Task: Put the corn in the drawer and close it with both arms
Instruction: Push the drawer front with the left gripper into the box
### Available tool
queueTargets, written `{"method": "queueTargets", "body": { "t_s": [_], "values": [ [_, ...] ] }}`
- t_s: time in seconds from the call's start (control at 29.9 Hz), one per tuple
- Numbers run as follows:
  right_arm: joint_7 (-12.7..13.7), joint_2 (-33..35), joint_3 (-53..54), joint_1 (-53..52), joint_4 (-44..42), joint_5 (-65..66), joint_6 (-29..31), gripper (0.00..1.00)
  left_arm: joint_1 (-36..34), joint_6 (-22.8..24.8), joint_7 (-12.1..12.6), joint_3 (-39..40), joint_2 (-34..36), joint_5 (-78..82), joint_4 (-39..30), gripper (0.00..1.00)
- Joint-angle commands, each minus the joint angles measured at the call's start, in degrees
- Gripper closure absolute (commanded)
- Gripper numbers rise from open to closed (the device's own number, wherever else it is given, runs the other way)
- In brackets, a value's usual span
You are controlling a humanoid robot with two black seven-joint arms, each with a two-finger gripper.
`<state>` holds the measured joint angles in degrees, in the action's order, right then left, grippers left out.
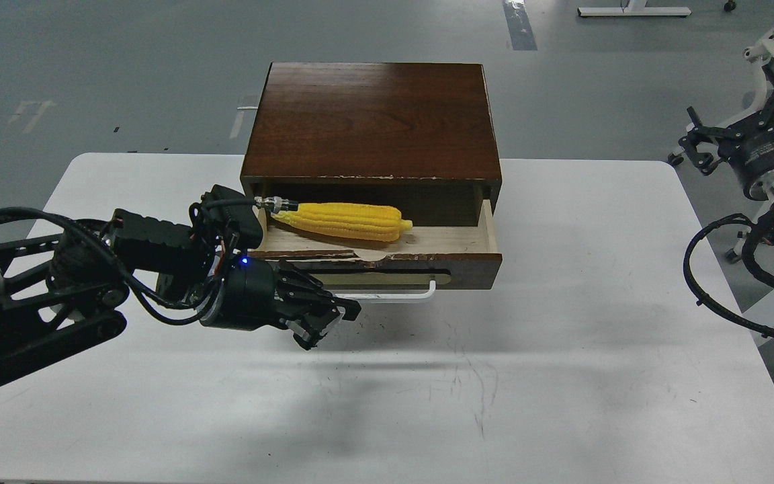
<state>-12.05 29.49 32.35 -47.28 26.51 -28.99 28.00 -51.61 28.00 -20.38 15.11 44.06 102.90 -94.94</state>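
Note:
The yellow corn (343, 220) lies on its side in the open drawer (474, 259) of the dark brown box (370, 121), in its left half. My left gripper (330, 324) is open and empty. It hangs just in front of the drawer's front, at the left end of the white bar handle (394, 296), and hides that end. My right gripper (696, 140) is open and empty, off the table's right edge and well apart from the drawer.
The white table (562, 376) carries the box at its back middle. Black cables (709, 296) loop from my right arm by the table's right edge. Grey floor with white chair legs (729, 128) lies beyond.

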Motion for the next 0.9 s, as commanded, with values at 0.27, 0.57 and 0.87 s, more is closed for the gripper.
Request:
{"method": "queueTargets", "body": {
  "t_s": [0.27,0.57,0.87],
  "values": [
    [0.0,0.3,0.0,-0.1,-1.2,0.1,0.0,0.0,0.0,0.0,0.3,-0.1,0.0,0.9,0.6,1.0],
    [-0.3,0.0,0.3,-0.1,-1.2,0.1,0.0,0.0,-0.1,0.0,0.5,-0.1,0.1,2.1,2.6,1.0],
    [-0.3,0.0,0.3,-0.2,-1.2,0.1,0.0,0.0,-0.2,0.0,0.6,0.2,-0.5,2.0,4.0,1.0]
  ]
}}
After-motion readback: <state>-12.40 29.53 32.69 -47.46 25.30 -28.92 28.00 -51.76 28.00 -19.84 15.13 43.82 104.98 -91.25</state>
